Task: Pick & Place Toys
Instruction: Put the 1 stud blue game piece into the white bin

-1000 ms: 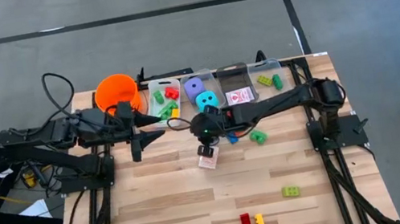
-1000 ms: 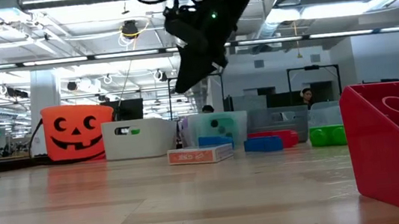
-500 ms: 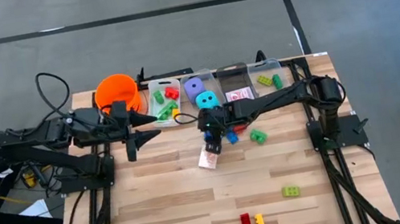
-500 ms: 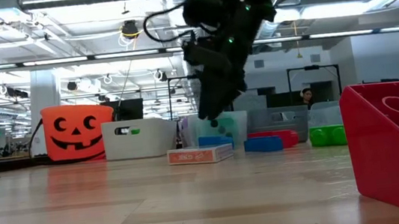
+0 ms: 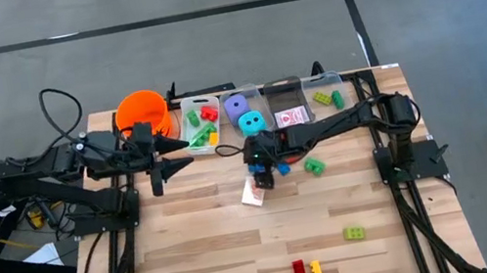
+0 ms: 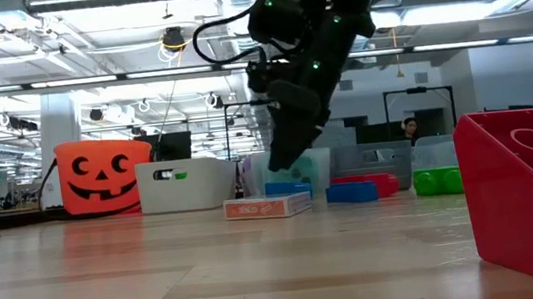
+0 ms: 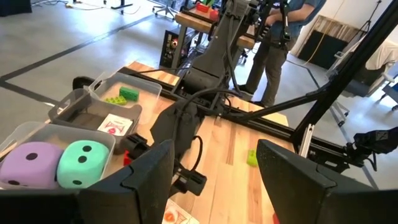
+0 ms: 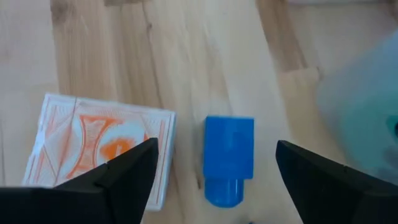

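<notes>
My right gripper point(image 8: 214, 186) is open and points steeply down over a blue brick point(image 8: 229, 158), one finger standing on either side of it without touching. The brick lies flat on the table beside a red-and-white card pack point(image 8: 102, 146). From above, this gripper point(image 5: 263, 177) sits mid-table next to the card pack point(image 5: 253, 192). A red brick point(image 5: 291, 157) and a green brick point(image 5: 314, 166) lie to its right. My left gripper point(image 5: 189, 153) waits open and raised near the orange bucket point(image 5: 142, 112), holding nothing.
Clear bins point(image 5: 260, 87) line the far edge, holding bricks, a purple die point(image 7: 28, 165), a teal die point(image 7: 84, 163) and a card point(image 7: 115, 124). A green brick point(image 5: 354, 233), a red one point(image 5: 298, 269) and a yellow one point(image 5: 317, 272) lie near the front edge. A person point(image 7: 280, 31) stands beyond the table.
My right gripper has sunk toward the table, shifted slightly toward the right edge to stand over the blue brick, and opened. The card pack has stayed flat on the table.
</notes>
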